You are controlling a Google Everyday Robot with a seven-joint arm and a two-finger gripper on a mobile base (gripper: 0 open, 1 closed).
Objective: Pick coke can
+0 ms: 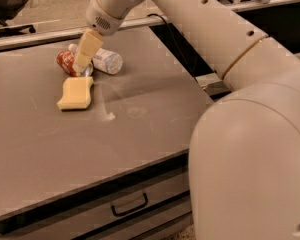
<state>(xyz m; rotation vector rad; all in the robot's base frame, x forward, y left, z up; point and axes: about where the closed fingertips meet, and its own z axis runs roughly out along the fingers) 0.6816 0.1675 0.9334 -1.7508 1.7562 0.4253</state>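
Observation:
The coke can (66, 62) is red with white markings and lies on its side at the far left of the grey table (140, 129). My gripper (82, 64) hangs from the arm just above and over the can's right end, between the can and the bottle. It holds nothing that I can see. Part of the can's right end is hidden behind the gripper.
A white plastic bottle (104, 60) lies on its side against the can's right. A flat yellow sponge (76, 93) lies just in front of the can. My own large arm (250, 134) fills the right side. A drawer handle (129, 207) sits below the table's front edge.

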